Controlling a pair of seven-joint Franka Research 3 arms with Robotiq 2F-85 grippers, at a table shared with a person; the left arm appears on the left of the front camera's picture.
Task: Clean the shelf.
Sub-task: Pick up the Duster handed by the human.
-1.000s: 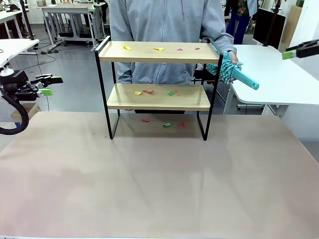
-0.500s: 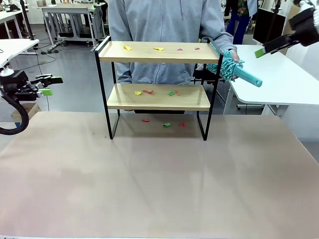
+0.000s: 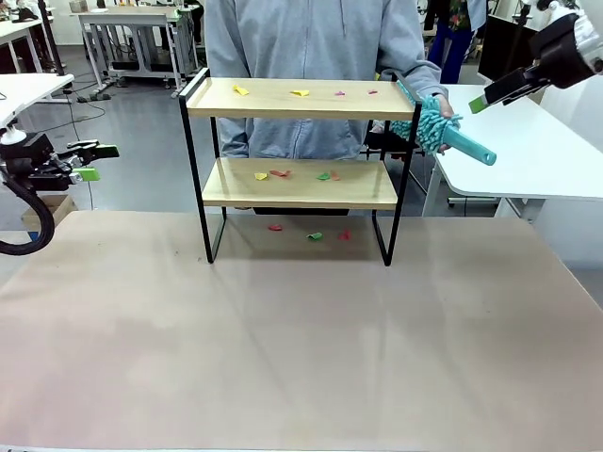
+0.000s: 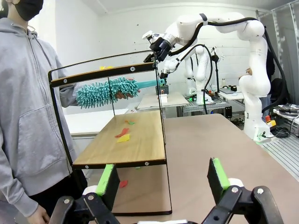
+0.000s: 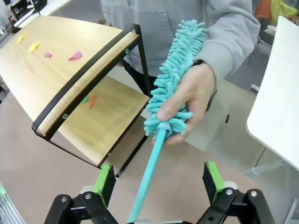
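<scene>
Two light wooden boards in a thin black metal frame make up the shelf [image 3: 301, 97] [image 4: 126, 144] [image 5: 60, 60]. It stands upright near the far edge of the pale beige tabletop [image 3: 301, 348], directly in front of a person in a grey hooded top.

Small coloured paper scraps [image 3: 300, 92] lie on the upper board. More lie on the lower board, and a few lie on the tabletop between the shelf's legs.

At the robot's right end of the shelf, the person's hand [image 3: 443, 110] [image 5: 191, 100] grips a fluffy teal microfibre duster with a straight teal plastic handle [image 3: 435, 127] [image 4: 105, 92] [image 5: 175, 70]. The hand holds it at the base of the head, level with the upper board, and the handle slants down and away from the shelf.

The right gripper [image 3: 479, 104] [image 5: 157, 178] hangs in the air above and beside that handle. Its jaws are spread wide and empty. In the right wrist view the handle shows between the two green pads, touching neither.

The left gripper [image 3: 97, 161] [image 4: 162, 176] is well apart from the shelf, out past the tabletop's left edge at about the height of the lower board. Its jaws are likewise released and hold nothing, and they face the shelf's end rail.
</scene>
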